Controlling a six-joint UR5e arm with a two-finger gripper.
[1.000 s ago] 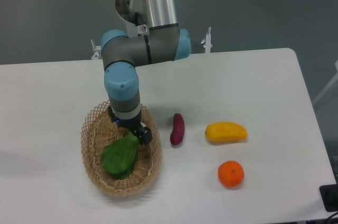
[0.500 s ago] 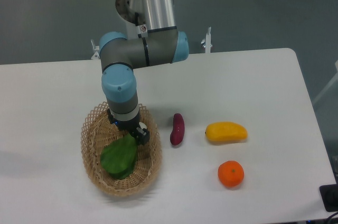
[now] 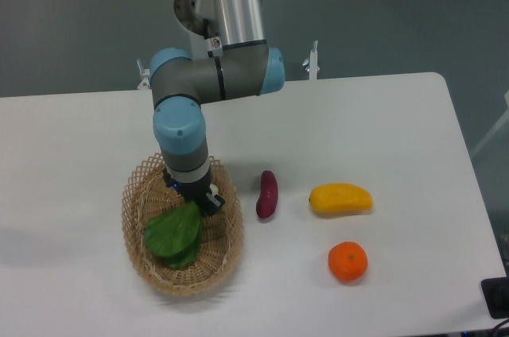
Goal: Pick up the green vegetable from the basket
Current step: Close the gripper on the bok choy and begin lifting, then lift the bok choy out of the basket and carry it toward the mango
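The green vegetable (image 3: pixel 173 234) has swung left and lifted slightly in the basket (image 3: pixel 137 194). The pincer (image 3: pixel 203 200) looks clamped on its upper-right end; leaves trail down-left from there.

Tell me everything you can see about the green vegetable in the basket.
The green vegetable is leafy, with broad, dark green, floppy-looking leaves; darker folds show near its lower edge. It lies inside the tan woven basket, towards the left and middle. Its upper right end meets the gripper, which comes down from above; the fingers look closed on that end, though the contact itself is too small to see clearly. Whether its lower leaves rest on the basket floor cannot be told. A whitish stalk end is visible just past the fingers.
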